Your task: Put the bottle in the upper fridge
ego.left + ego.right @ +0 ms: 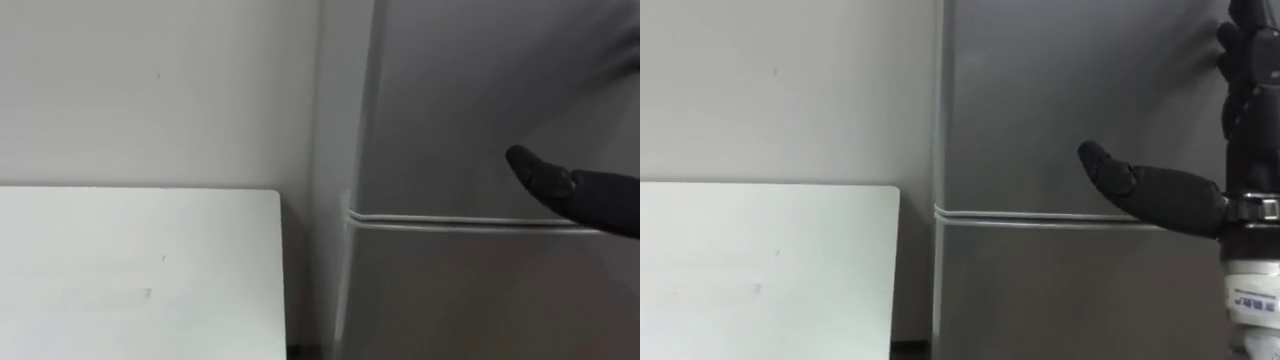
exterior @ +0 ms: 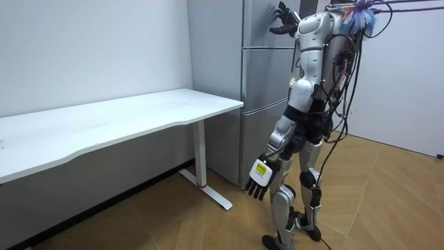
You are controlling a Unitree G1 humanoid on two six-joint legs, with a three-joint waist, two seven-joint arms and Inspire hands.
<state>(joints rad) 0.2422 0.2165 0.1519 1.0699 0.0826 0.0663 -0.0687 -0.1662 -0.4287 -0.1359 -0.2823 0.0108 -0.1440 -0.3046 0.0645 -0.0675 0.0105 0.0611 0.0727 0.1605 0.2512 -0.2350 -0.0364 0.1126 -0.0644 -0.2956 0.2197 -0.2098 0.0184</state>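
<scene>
The grey fridge (image 2: 260, 104) stands right in front of me, with its upper door (image 1: 480, 100) and lower door (image 1: 480, 300) both closed and a thin seam between them. My right hand (image 1: 1180, 195) is raised against the upper door, open, its thumb (image 1: 545, 178) pointing left just above the seam and its fingers (image 1: 1245, 60) pointing up. In the room view this right hand (image 2: 283, 19) sits high on the upper door. My left hand (image 2: 259, 179) hangs open beside my leg and holds nothing.
A white table (image 1: 130, 270) stands to my left, its corner close to the fridge's side, with a narrow gap between them. A light wall (image 1: 150, 90) runs behind it. The wooden floor (image 2: 388, 201) spreads behind me.
</scene>
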